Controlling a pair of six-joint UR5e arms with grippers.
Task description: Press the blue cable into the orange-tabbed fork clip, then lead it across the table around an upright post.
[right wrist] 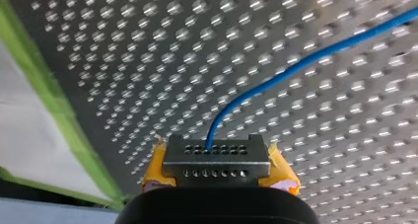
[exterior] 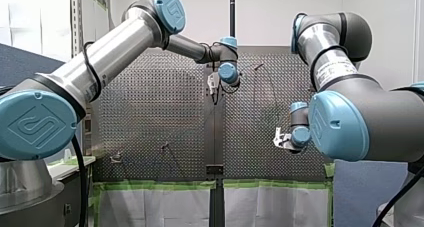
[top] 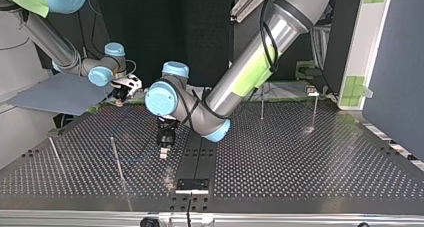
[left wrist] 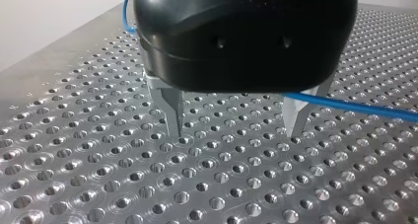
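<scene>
The blue cable (right wrist: 296, 66) runs out over the perforated table from my right gripper (right wrist: 217, 157), whose yellow pads (right wrist: 283, 174) are shut around its end. In the top view my right gripper (top: 121, 93) hangs near the table's back left edge. My left gripper (left wrist: 236, 132) is black with metal fingers (left wrist: 172, 113). It stands open, tips just above the plate, and the blue cable (left wrist: 355, 107) passes across one finger and under the gripper body. In the top view my left gripper (top: 164, 148) points down near the table's middle. I cannot make out an orange-tabbed clip.
Thin upright posts stand on the table: one (top: 117, 159) near my left gripper, another (top: 56, 157) at the top view's far left, and two (top: 262, 102) (top: 315, 109) at the back right. Green tape (right wrist: 49, 100) lines the table edge. A black strip (top: 197, 152) runs down the middle.
</scene>
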